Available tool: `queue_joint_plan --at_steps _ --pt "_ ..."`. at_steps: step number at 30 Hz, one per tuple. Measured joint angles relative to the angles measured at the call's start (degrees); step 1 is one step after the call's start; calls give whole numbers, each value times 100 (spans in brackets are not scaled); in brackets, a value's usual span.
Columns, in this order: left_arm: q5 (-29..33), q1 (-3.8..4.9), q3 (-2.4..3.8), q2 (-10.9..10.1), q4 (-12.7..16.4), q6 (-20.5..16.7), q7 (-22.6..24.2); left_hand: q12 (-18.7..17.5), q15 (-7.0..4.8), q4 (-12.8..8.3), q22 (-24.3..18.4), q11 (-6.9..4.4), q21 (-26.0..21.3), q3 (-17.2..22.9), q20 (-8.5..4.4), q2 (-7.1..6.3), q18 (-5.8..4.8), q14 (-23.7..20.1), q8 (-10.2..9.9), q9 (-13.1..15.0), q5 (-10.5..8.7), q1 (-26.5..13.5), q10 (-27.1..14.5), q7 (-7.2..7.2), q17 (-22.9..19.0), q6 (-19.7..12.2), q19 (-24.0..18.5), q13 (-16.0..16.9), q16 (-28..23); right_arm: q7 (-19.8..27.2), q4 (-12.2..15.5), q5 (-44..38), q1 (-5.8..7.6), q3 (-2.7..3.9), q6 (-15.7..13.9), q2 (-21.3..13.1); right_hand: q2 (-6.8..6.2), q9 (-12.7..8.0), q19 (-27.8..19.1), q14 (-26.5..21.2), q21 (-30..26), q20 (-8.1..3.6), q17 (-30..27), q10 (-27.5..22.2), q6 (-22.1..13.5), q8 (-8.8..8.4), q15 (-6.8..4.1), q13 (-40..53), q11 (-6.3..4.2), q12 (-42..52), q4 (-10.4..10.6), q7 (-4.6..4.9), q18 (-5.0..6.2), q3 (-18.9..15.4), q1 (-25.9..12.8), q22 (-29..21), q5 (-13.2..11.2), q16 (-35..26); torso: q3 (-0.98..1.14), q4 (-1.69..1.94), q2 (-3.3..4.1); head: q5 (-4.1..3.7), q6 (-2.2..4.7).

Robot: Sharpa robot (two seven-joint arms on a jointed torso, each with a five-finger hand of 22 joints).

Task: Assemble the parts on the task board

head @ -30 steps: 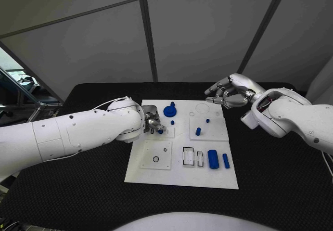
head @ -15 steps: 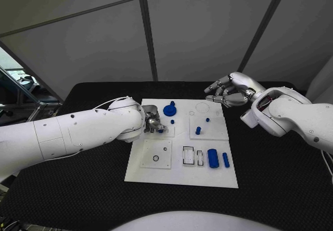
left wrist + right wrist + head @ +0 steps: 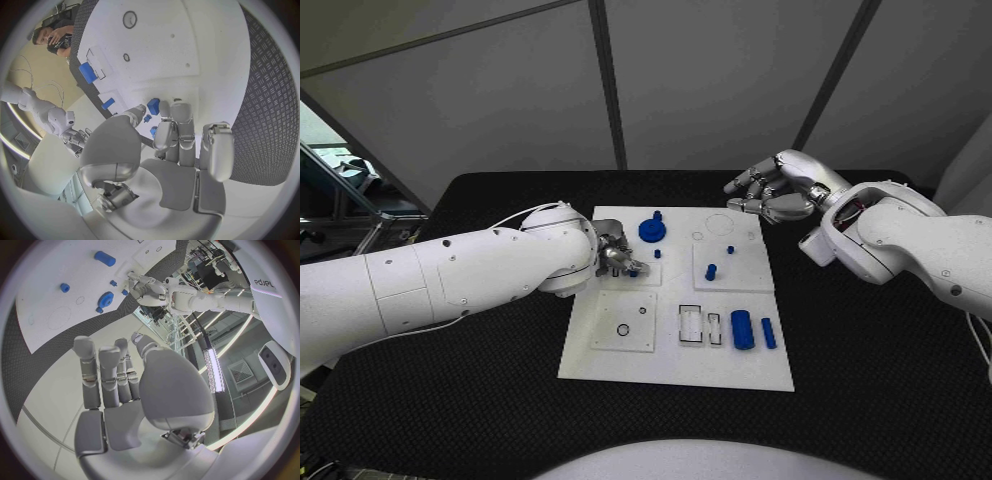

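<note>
My left hand: while it hangs low over the far-left part of the task board (image 3: 678, 372), my left hand (image 3: 620, 259) has its fingers (image 3: 180, 131) curled down over a small blue part (image 3: 638, 268); in the left wrist view a blue piece (image 3: 153, 106) sits right at the fingertips, but I cannot tell whether I truly pinch it or only touch it.

Risk at the fingertips: if the hold is as shallow as it looks, I judge the piece could tip or skid away on the smooth white plate as soon as I lift or press.

Risk of blocked sight: my own forearm covers that corner in the head view, so I could miss a socket and jam the part at a slant.

Nearby parts: the blue round knob (image 3: 652, 231) stands just beyond my fingers, and a small blue peg (image 3: 658, 254) just beside them; a careless sweep would knock either one.

Farther parts: a blue peg (image 3: 711, 271) stands mid-board, and a blue cylinder (image 3: 743, 329) with a thinner blue bar (image 3: 769, 332) lies toward the near-right, well apart from me.

My right hand: my right hand (image 3: 773, 193) hovers off the board's far-right corner, fingers loosely bent and holding nothing; it cannot steady the board if it shifts.
</note>
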Motion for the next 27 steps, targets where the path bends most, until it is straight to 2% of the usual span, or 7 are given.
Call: queue_joint_plan --at_steps 2,6,15,17,22,26,27 --pt "1 -3 12 -16 7 -12 0 0 0 62 0 0 0 -157 0 0 0 0 -17 7 0 0 0 0 0 0 0 0 0 1 -1 1 0 0 -1 0 0 0 0 0 -10 0 -8 -28 0 0 0 -7 -11 0 0 0 0 0 0 -8 0 -14 -1 1 0 -1 3" --pt "10 -10 123 -50 23 -41 1 0 0 219 0 0 0 -566 0 63 0 0 -45 28 0 63 0 0 5 -1 0 -13 -23 4 -10 2 0 0 -4 0 0 0 0 0 -10 0 -8 -28 0 0 0 -7 -12 0 0 0 0 0 0 -8 0 -14 -2 2 -2 -3 10" --pt "157 11 581 -185 131 -24 2 -115 0 262 0 33 -144 -988 0 221 0 0 -111 42 0 221 -42 25 4 -25 0 -143 -23 9 -50 11 0 0 -8 5 0 0 0 0 -10 0 -8 -28 0 0 0 -6 -11 0 0 0 0 0 0 -8 0 -14 0 2 -3 3 15" --pt "187 31 655 -220 142 28 2 -162 0 261 0 44 -207 -1082 0 258 0 0 -157 42 0 282 -105 37 4 -37 0 -195 -45 11 -57 13 0 0 -8 7 0 0 0 0 -10 0 -7 -28 0 0 0 -6 -11 0 0 0 0 0 0 -7 0 -14 0 2 -3 3 19" --pt "249 189 768 -222 -62 281 16 -436 35 243 0 126 -435 -1321 2 340 0 9 -447 -129 0 663 -316 150 4 -234 -2 -472 -71 15 -81 18 0 0 -9 14 0 0 0 0 -10 0 -7 -27 0 0 0 -6 -11 0 0 0 0 0 0 -7 -1 -14 2 2 -3 3 25" --pt "278 353 808 -71 -546 512 60 -669 87 248 0 209 -608 -1481 86 432 6 -20 -737 -400 0 857 -476 237 -7 -321 -86 -713 -97 18 -108 23 0 0 -9 28 0 0 0 0 -10 0 -9 -27 0 0 0 -7 -11 0 2 0 0 -2 0 -8 3 -14 3 2 -3 14 37" --pt "284 380 808 4 -718 571 81 -712 104 258 0 228 -637 -1529 94 461 64 -1 -800 -475 0 887 -495 237 -14 -321 -94 -762 -110 18 -112 24 0 0 -10 33 0 0 0 0 -10 0 -17 -27 0 0 0 -15 -11 -18 14 0 0 -15 0 -13 25 -29 3 1 -3 23 48"
